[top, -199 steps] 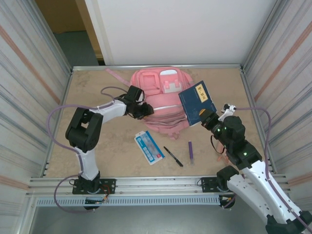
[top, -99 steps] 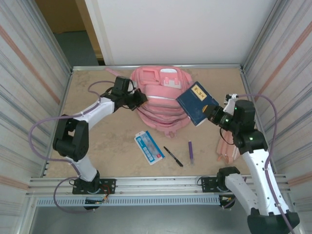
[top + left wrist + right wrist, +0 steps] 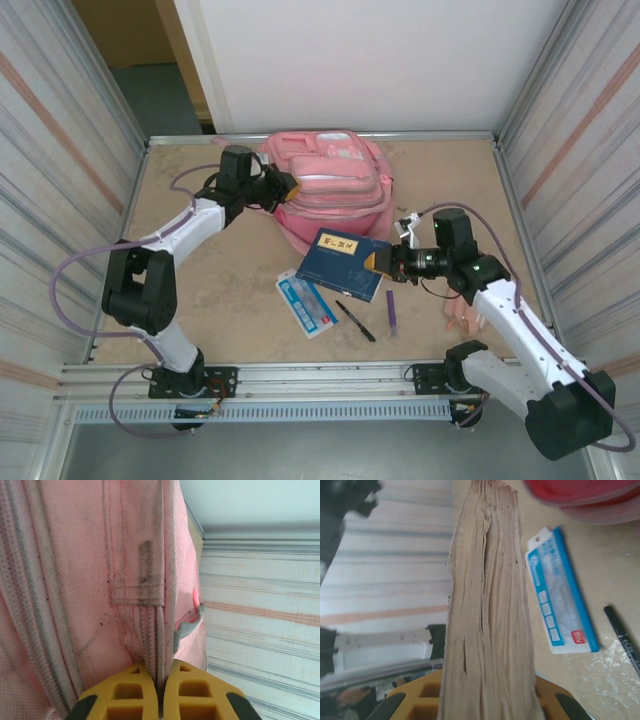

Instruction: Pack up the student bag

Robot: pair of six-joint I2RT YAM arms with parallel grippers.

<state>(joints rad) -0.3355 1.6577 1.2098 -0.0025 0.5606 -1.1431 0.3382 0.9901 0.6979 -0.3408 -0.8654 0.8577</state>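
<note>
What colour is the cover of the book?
The book is dark blue; the top external view shows it best.

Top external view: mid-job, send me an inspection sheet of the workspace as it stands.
Surface: tan table, bare at left.
Job's things: student bag at the back, centre; blue book in front of it, not inside; blue-and-white packet, black pen and purple pen loose on the table.
Clutter: pale pink item beside the right arm, too small to identify.
Grippers: left gripper shut on a bag seam; right gripper shut on the book.
Cables: purple cable loops off the left arm, clear of the items.
Surroundings: ribbed side panels, white back wall.
</note>
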